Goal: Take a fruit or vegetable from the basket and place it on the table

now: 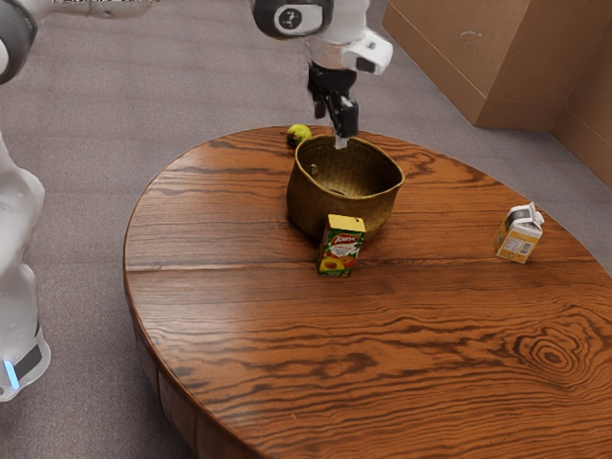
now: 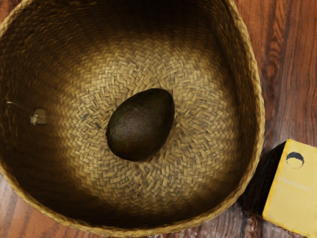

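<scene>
Above the far part of the basket's opening, my black gripper (image 1: 333,128) points downward in the exterior view, its fingers apart and nothing visible between them. The woven basket (image 1: 311,206) stands upright on the wooden table (image 1: 229,316). Looking down in the wrist view, I see one dark avocado (image 2: 141,124) lying on the bottom of the basket (image 2: 198,153), near the middle and away from the walls. The gripper is well above it.
A juice box (image 1: 341,249) stands close against the basket's near side. Behind the basket, a yellow-green round fruit (image 1: 298,136) sits near the table's far edge. A white and orange carton (image 1: 519,233) stands toward the exterior view's right.
</scene>
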You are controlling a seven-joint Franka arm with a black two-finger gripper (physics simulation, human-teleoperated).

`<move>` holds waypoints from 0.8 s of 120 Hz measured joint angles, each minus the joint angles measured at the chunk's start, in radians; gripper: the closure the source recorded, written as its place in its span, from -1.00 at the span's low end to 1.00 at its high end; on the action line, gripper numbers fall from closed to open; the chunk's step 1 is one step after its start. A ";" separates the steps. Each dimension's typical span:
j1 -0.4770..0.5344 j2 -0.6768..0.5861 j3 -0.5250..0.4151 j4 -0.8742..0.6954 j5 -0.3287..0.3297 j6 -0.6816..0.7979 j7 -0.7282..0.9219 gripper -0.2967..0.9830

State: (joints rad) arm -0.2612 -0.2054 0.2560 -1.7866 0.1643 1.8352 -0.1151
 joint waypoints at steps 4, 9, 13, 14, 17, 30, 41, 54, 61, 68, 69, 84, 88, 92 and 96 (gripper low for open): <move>0.001 -0.003 -0.001 -0.005 -0.006 0.016 0.032 -0.53; 0.009 -0.005 -0.002 -0.012 -0.012 0.032 0.069 -0.53; 0.013 -0.005 -0.002 -0.022 -0.019 0.044 0.097 -0.53; 0.014 -0.003 -0.002 -0.024 -0.021 0.047 0.103 -0.53; 0.015 0.004 -0.002 -0.028 -0.026 0.055 0.123 -0.53; 0.024 0.026 0.002 -0.044 -0.050 0.086 0.199 -0.54; 0.047 0.024 0.007 -0.070 -0.073 0.103 0.253 -0.54; 0.061 0.007 0.010 -0.118 -0.097 0.118 0.307 -0.54; 0.069 0.005 0.014 -0.128 -0.105 0.124 0.333 -0.54; 0.072 0.006 0.021 -0.136 -0.116 0.130 0.355 -0.54; 0.073 0.007 0.022 -0.136 -0.117 0.130 0.358 -0.54; 0.079 0.010 0.026 -0.143 -0.129 0.136 0.382 -0.54; 0.084 0.011 0.027 -0.144 -0.131 0.136 0.387 -0.54; 0.091 0.011 0.031 -0.145 -0.132 0.137 0.392 -0.54; 0.095 0.012 0.036 -0.144 -0.133 0.138 0.397 -0.54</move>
State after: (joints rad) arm -0.1659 -0.1932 0.2925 -1.9309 0.0313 1.9732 0.2822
